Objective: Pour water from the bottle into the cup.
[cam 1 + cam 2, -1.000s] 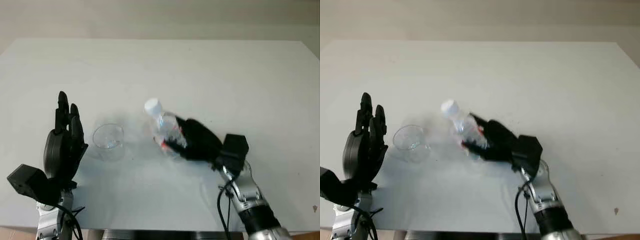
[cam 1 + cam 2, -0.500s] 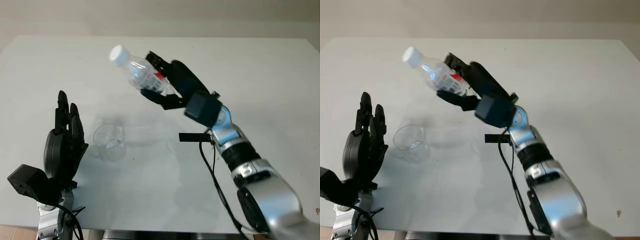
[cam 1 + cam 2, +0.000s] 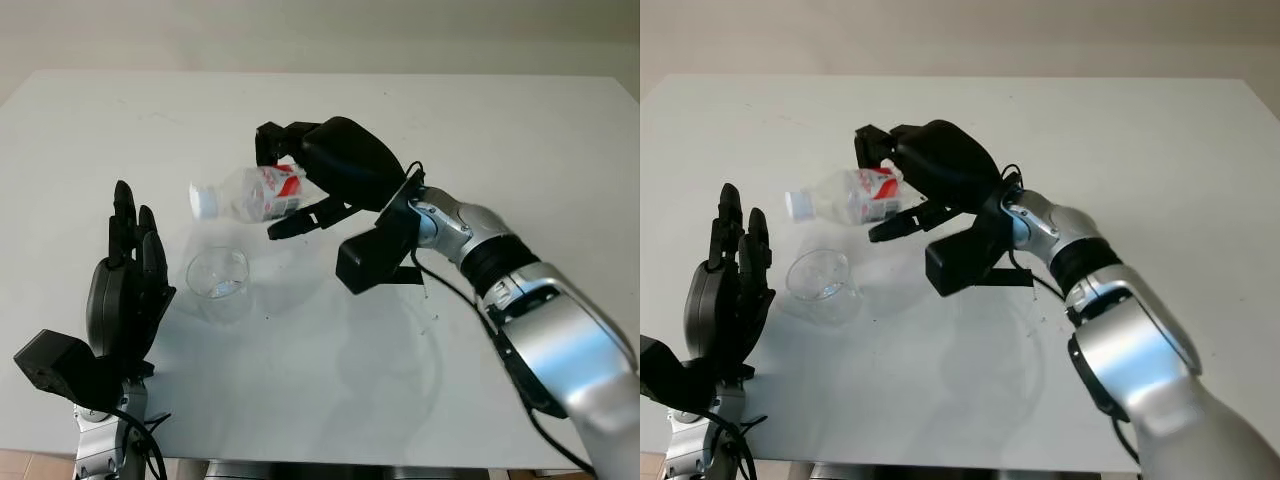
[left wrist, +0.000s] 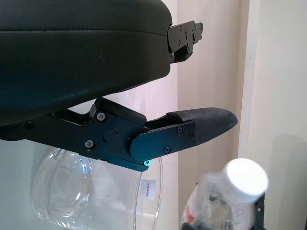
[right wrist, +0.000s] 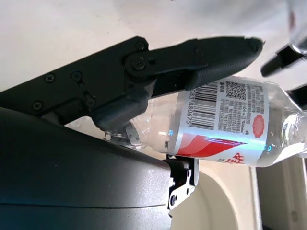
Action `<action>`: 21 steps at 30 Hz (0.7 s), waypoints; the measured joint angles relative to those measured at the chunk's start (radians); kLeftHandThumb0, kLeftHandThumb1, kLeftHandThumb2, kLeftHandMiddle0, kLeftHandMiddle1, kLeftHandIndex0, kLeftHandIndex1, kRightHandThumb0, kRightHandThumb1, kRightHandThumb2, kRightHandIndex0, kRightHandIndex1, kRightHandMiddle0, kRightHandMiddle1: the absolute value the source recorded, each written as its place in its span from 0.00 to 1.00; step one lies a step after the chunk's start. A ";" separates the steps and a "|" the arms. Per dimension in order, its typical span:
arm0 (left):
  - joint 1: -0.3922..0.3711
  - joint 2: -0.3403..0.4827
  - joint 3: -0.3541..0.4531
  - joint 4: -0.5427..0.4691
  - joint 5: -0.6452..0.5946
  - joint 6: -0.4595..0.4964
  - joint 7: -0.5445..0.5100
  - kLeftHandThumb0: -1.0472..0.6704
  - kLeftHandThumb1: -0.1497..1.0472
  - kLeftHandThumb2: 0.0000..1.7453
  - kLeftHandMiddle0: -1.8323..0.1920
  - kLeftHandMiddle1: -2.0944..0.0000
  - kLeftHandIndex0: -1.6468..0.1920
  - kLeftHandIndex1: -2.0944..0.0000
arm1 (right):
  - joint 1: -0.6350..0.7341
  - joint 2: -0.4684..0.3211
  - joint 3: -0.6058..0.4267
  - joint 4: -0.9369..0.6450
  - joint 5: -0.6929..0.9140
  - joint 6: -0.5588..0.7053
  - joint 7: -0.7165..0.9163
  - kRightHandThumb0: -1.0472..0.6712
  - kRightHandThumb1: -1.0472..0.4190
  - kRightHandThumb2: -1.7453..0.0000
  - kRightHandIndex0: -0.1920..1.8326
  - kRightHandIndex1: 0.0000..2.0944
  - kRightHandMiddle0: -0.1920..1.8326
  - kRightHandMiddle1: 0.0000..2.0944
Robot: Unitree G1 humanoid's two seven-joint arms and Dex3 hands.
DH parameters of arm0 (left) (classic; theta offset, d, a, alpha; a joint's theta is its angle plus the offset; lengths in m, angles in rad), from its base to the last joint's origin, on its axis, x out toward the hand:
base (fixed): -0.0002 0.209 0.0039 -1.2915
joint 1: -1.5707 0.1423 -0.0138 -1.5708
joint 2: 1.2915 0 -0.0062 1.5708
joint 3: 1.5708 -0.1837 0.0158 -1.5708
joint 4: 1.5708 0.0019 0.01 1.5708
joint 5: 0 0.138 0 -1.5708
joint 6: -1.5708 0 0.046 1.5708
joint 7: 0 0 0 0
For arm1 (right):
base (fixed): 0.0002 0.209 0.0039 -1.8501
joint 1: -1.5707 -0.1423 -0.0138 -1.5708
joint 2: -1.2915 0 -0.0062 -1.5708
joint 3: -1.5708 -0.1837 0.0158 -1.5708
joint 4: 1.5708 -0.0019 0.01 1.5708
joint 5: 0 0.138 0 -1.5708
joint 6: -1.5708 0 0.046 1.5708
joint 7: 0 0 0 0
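My right hand point(image 3: 300, 185) is shut on a clear plastic bottle point(image 3: 250, 194) with a red-and-white label and a white cap point(image 3: 201, 201). The bottle lies nearly level in the air, its capped neck dipping slightly toward the left, just above and a little behind the cup. The clear plastic cup point(image 3: 217, 279) stands upright on the white table point(image 3: 520, 130). In the right wrist view the bottle point(image 5: 225, 127) lies across the black fingers point(image 5: 192, 60). My left hand point(image 3: 128, 290) is open, raised beside the cup's left. The left wrist view has the cup point(image 4: 91, 191) and the cap point(image 4: 247, 176).
A black strip lies flat on the table right of the cup. The table's far edge meets a beige wall point(image 3: 320, 30).
The right hand has risen and tipped the bottle from neck-up to nearly level, bringing the cap close above the cup. The left hand and the cup have not moved.
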 measured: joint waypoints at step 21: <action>0.000 -0.004 -0.004 0.005 0.011 -0.011 0.002 0.19 1.00 0.36 1.00 1.00 1.00 1.00 | -0.148 -0.057 0.200 0.032 -0.210 0.030 -0.347 0.31 0.00 0.82 0.65 1.00 0.52 1.00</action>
